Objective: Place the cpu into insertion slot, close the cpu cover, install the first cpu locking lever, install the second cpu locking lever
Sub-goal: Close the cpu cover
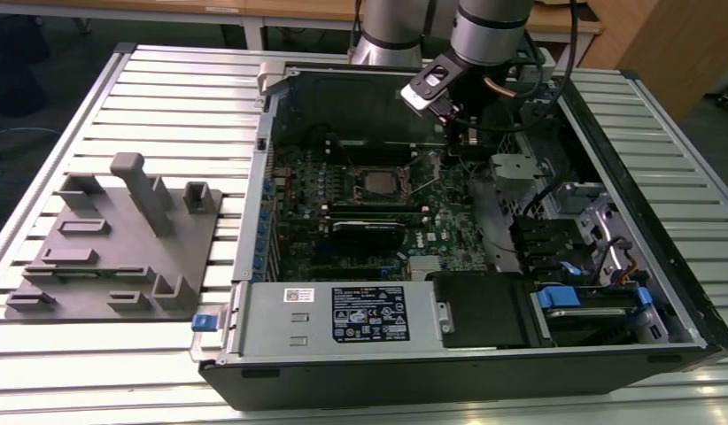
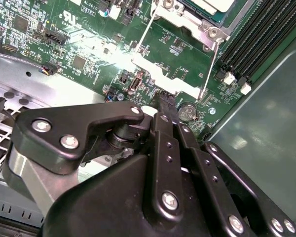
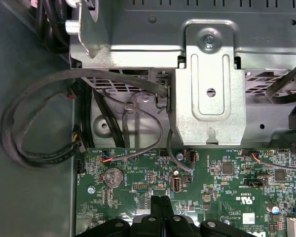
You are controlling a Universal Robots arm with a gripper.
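The cpu [image 1: 374, 183] lies in the insertion slot [image 1: 402, 183] on the green board; in the second wrist view its pale top [image 2: 212, 4] sits inside the slot's silvery rim [image 2: 187, 20]. Two thin wire levers [image 2: 144, 32] [image 2: 210, 61] stick out from the slot toward me. Between them shines a silvery plate [image 2: 163, 74], apparently the cpu cover swung off the slot. My gripper [image 1: 456, 146] [image 2: 164, 98] [image 3: 161, 200] hangs just beyond that plate, to the slot's right in the exterior view. It is shut, with nothing between its fingers.
A metal bracket [image 3: 210, 94] and black cables [image 3: 34, 143] lie ahead of the fingertips. A coin battery [image 2: 186, 111] sits beside them, and memory slots [image 2: 259, 34] run alongside. The power supply [image 1: 340, 314] fills the case front. A grey fixture [image 1: 116, 243] stands at the exterior view's left.
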